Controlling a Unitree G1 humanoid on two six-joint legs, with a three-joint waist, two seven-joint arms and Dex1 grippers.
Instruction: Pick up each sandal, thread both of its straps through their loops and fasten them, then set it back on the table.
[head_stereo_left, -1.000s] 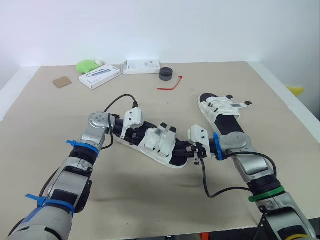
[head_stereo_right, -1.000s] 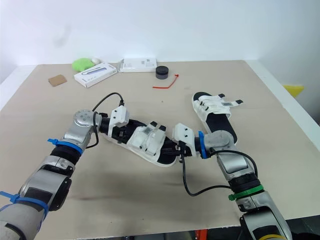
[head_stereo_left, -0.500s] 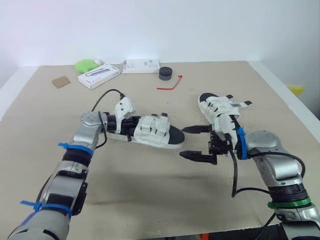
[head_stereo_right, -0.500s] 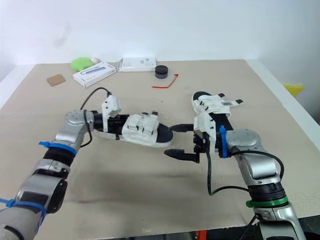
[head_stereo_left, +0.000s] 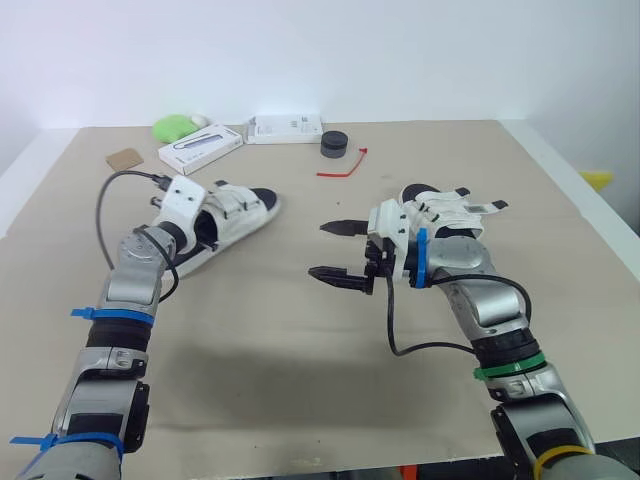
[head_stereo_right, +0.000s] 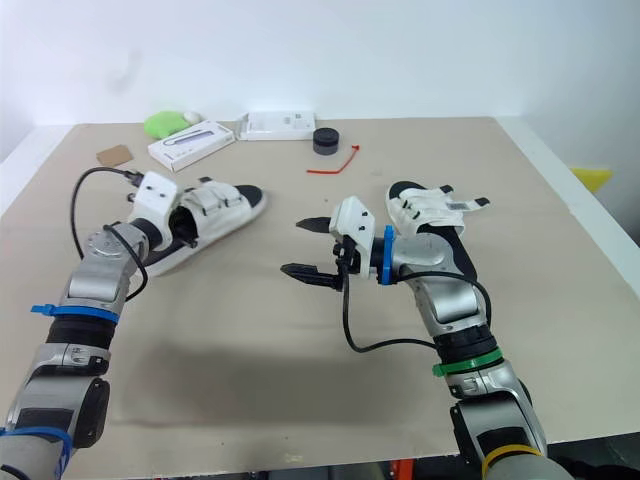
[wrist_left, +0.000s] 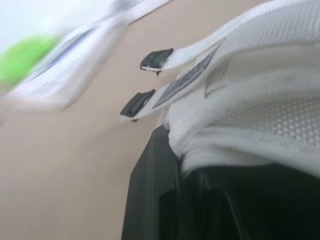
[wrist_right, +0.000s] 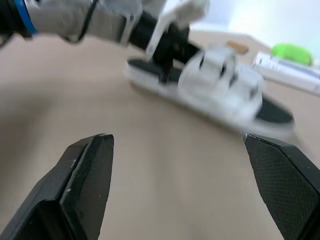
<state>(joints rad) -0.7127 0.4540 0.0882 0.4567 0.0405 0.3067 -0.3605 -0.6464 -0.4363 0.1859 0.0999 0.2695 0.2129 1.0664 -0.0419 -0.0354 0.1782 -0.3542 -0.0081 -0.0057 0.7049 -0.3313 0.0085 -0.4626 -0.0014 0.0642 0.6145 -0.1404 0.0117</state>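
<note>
- Gripping the heel end of a white mesh sandal with a black footbed (head_stereo_left: 238, 209), the left pincer (head_stereo_left: 197, 230) is closed on it, over the left part of the beige tabletop (head_stereo_left: 300, 340).
- From the left wrist view, two white strap ends with dark tips (wrist_left: 155, 59) stick out from the sandal's upper.
- Whether that sandal's sole rests on the tabletop cannot be told.
- The right pincer (head_stereo_left: 318, 249) hangs near the middle of the tabletop with its two black fingers spread wide and nothing between them, pointing toward the held sandal but well apart from it.
- A second white sandal (head_stereo_left: 448, 212) lies flat on the tabletop just behind the right arm, one strap tip jutting out to the side.
- Along the far edge sit a white oblong box (head_stereo_left: 200, 150), a dark round puck (head_stereo_left: 334, 145) and a red zip tie (head_stereo_left: 342, 168).
</note>
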